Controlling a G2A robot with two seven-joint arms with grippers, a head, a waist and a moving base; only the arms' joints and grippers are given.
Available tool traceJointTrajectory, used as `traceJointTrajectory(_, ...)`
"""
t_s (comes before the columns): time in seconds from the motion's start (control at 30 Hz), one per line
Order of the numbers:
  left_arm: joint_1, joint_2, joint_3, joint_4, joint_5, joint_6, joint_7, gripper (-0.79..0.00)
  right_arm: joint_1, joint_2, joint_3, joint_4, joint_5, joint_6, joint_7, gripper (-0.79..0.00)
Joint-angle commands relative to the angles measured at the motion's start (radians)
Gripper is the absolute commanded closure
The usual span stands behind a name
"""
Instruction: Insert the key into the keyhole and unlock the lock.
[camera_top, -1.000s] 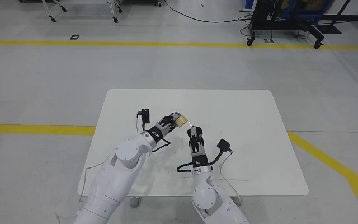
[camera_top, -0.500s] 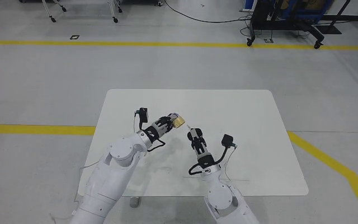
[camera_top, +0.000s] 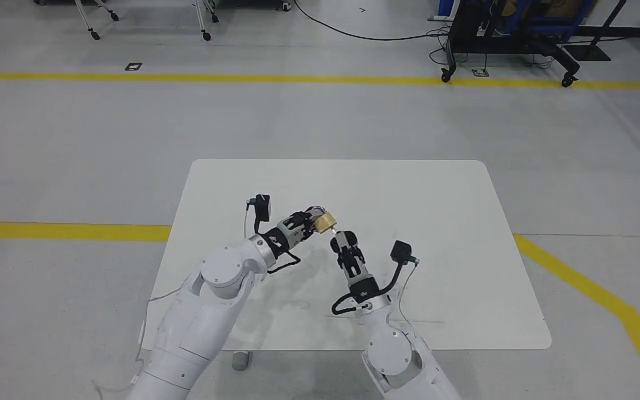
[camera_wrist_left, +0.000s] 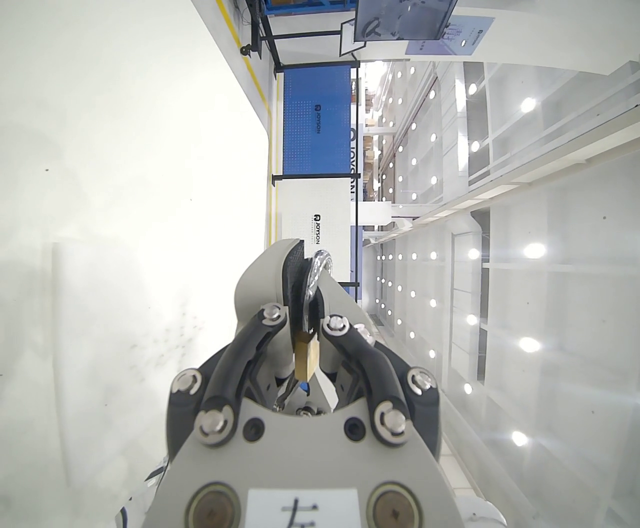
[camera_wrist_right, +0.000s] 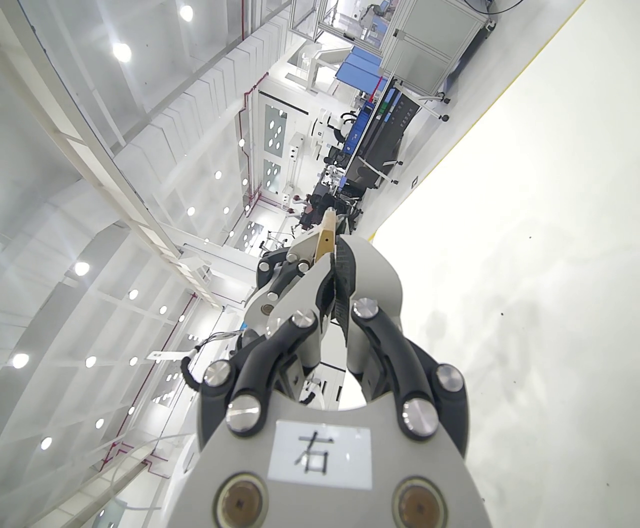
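My left gripper is shut on a brass padlock held above the middle of the white table. In the left wrist view the padlock's brass body sits between the fingers and its silver shackle sticks out past my left gripper. Just right of and nearer than the padlock, my right gripper is shut on a thin silver key that points at the padlock. The key tip lies very close to the padlock; whether it touches is hidden. The right wrist view has my right gripper with the left gripper's linkage just beyond.
Both arms rise from the table's near edge, with a black wrist camera on one and another black wrist camera on the other. Bare tabletop lies to the right and far side. Yellow floor lines and wheeled racks lie beyond.
The left gripper has brought the padlock slightly toward the key, and the right gripper has edged left. The gap between key and padlock has closed.
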Motion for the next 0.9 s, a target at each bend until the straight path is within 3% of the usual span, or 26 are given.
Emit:
traceJointTrajectory(0.0, -0.002, 0.001, -0.009, 0.005, -0.007, 0.000, 0.010, 0.000, -0.001, 0.001, 0.002, -0.003, -0.008, 0.001, -0.006, 0.000)
traceJointTrajectory(0.87, -0.008, -0.001, 0.002, 0.018, -0.017, 0.014, 0.004, 0.000, -0.003, 0.009, -0.020, -0.007, -0.034, 0.027, -0.018, 0.000)
